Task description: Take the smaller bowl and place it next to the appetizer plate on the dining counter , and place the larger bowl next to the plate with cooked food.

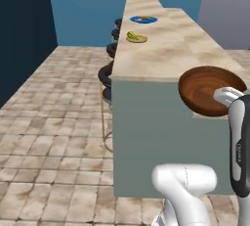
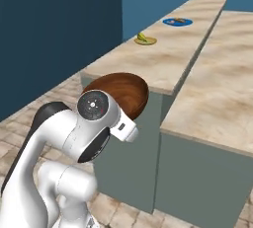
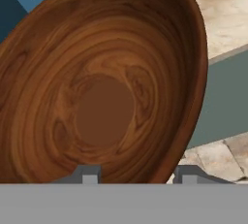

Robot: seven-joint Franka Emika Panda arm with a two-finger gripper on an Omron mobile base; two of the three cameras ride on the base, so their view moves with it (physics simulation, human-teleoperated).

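The larger bowl [image 1: 205, 89] [image 2: 126, 90] [image 3: 106, 82], glossy reddish-brown wood, hangs tilted on edge at the near end of the dining counter [image 1: 156, 56] [image 2: 158, 61], off its top. My gripper [image 3: 138, 175] is shut on the bowl's rim, with the hollow facing the hand. Far along the counter lies the blue plate with cooked food [image 1: 144, 19] [image 2: 177, 22]. The small yellow appetizer plate [image 1: 137, 37] [image 2: 146, 40] sits nearer than it. The smaller bowl is out of view.
Dark round stools [image 1: 107, 73] line the dining counter's left side over a tiled floor. A second marble-topped island [image 1: 210, 44] [image 2: 222, 84] runs alongside on the right, its top a little lower. A dark blue wall [image 2: 49, 34] stands to the left.
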